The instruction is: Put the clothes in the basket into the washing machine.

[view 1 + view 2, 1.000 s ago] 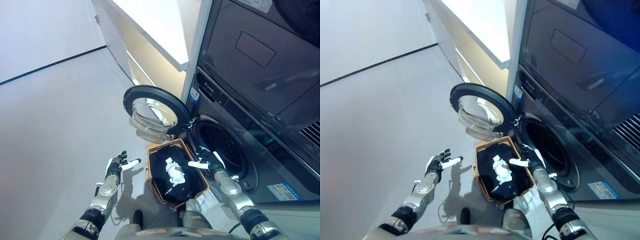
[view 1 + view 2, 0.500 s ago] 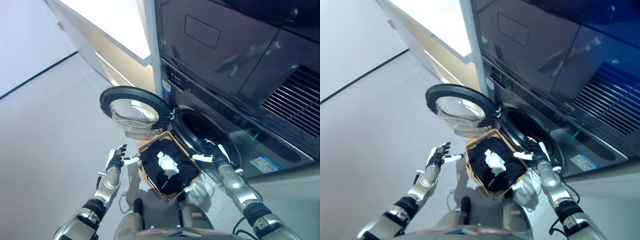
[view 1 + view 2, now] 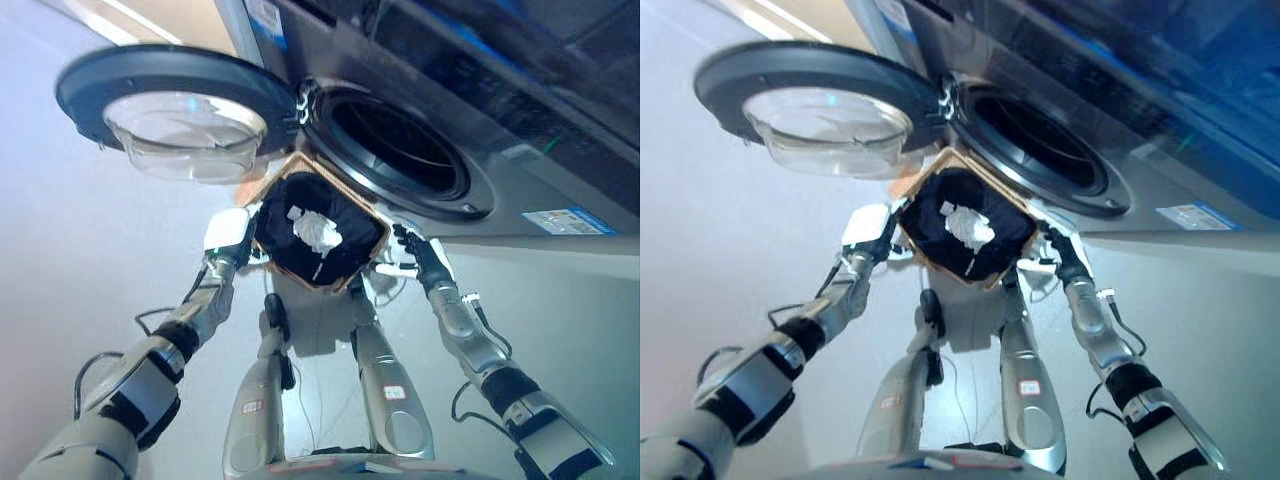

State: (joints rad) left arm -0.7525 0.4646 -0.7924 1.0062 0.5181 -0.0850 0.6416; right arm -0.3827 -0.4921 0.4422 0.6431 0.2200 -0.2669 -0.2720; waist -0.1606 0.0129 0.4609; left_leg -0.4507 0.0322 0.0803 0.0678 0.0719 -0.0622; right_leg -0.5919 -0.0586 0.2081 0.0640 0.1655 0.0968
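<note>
A brown basket (image 3: 370,250) sits low in the middle of the view, just below the washing machine's open drum (image 3: 395,145). It holds dark clothes (image 3: 290,245) with a crumpled white piece (image 3: 315,230) on top. My left hand (image 3: 229,236) is against the basket's left wall. My right hand (image 3: 412,257) is open, its fingers spread right beside the basket's right rim. The round door (image 3: 170,100) with its glass bowl stands swung open to the left.
The dark front of the washing machine (image 3: 520,150) fills the upper right. Grey floor (image 3: 60,260) lies to the left and also shows in the right eye view (image 3: 1230,330) on the right.
The camera has tipped down and closer. My left hand has come in from apart to the basket's left side. The clothes lie as before.
</note>
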